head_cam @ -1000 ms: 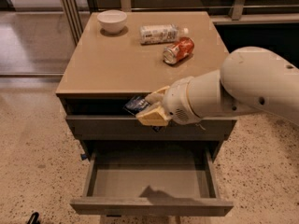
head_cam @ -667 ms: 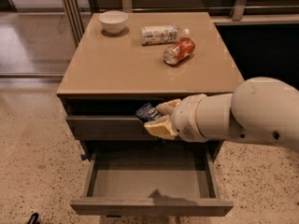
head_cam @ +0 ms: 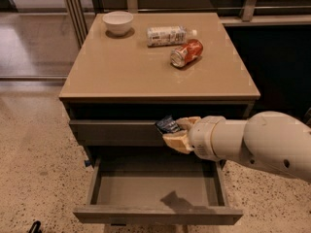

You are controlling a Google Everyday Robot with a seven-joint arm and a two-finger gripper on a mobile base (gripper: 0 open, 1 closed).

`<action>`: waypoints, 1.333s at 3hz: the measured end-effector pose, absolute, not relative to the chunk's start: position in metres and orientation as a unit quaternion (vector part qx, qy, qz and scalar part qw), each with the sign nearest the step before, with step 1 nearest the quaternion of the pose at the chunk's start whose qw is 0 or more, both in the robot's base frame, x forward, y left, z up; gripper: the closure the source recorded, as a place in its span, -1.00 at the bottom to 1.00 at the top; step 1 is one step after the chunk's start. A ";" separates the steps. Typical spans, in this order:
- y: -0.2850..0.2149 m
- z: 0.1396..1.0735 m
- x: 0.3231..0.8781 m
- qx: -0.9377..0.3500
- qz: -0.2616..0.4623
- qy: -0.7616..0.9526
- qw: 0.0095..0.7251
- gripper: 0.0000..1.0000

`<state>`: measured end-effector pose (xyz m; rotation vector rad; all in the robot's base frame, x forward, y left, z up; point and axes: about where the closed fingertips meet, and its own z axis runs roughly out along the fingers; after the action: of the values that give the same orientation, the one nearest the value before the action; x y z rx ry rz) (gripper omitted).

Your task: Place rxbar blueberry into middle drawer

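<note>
My gripper is shut on the rxbar blueberry, a small dark navy bar that sticks out to the left between the tan fingers. It hangs in front of the closed drawer front, above the open drawer. The drawer is pulled out and its grey floor holds only the arm's shadow. My white arm comes in from the right.
On the tan cabinet top stand a white bowl, a white labelled bottle on its side and an orange-red can on its side. Speckled floor lies to the left; a dark wall is to the right.
My arm has drawn back to the right and sunk a little, carrying the bar lower in front of the cabinet, above the open drawer.
</note>
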<state>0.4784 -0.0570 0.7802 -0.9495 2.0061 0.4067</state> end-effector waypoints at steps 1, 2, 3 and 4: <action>-0.066 0.753 0.484 -0.352 0.174 0.816 0.425 1.00; -0.066 0.753 0.484 -0.352 0.174 0.816 0.425 1.00; -0.062 0.749 0.484 -0.355 0.164 0.817 0.424 1.00; -0.068 0.707 0.488 -0.329 0.165 0.834 0.411 1.00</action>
<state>0.4883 -0.0680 0.7071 -0.8279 2.0992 0.4149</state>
